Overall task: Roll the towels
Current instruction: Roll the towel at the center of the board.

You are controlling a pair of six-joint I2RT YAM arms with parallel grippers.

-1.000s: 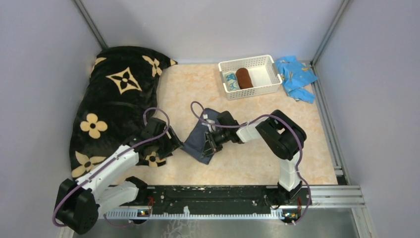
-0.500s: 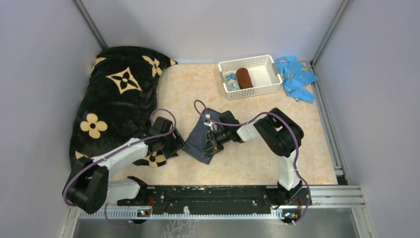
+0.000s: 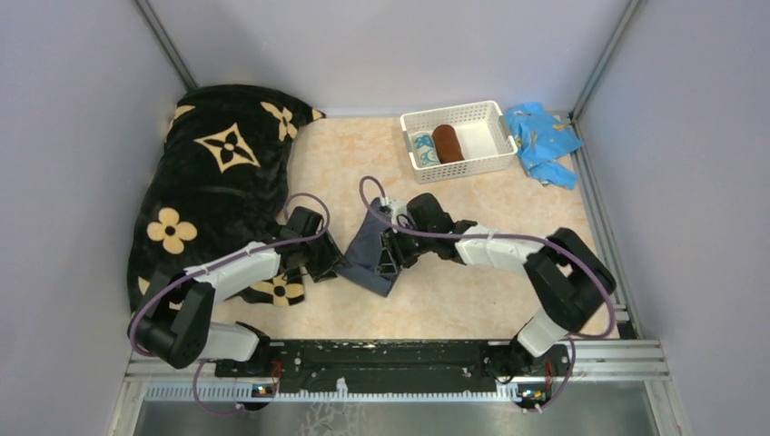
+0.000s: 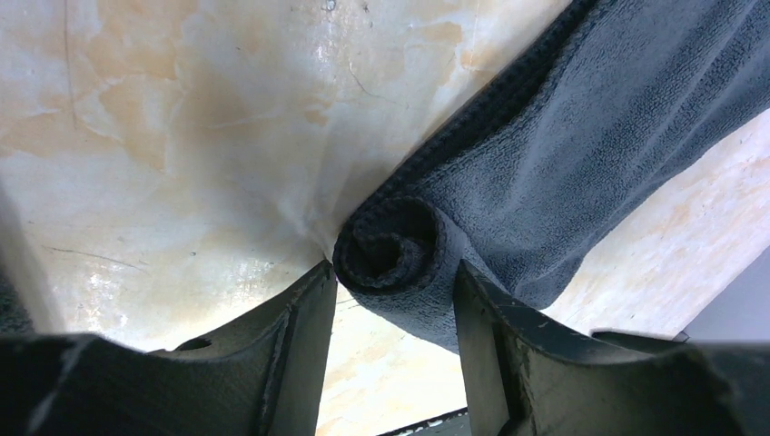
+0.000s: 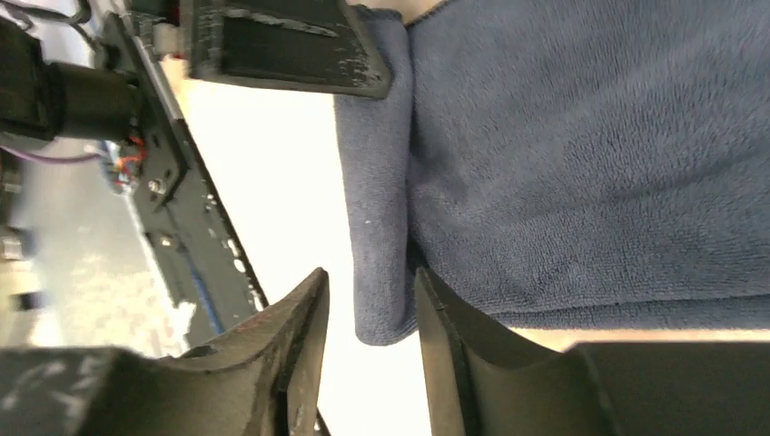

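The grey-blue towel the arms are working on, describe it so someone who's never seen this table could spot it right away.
On the pale marbled table, look at the middle, between the left gripper and the right gripper. The grey-blue towel lies there, its near edge loosely folded over. Unlike the two small rolled towels in the white basket, it is dark, plain and mostly flat.

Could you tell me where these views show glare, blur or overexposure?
Left wrist view: glossy sheen on the table; the dark grey towel is sharp, the left pincer fingers soft at the bottom. Right wrist view: the table beside the right pincer is blown out white, and the far left background is blurred. Top view: even light.
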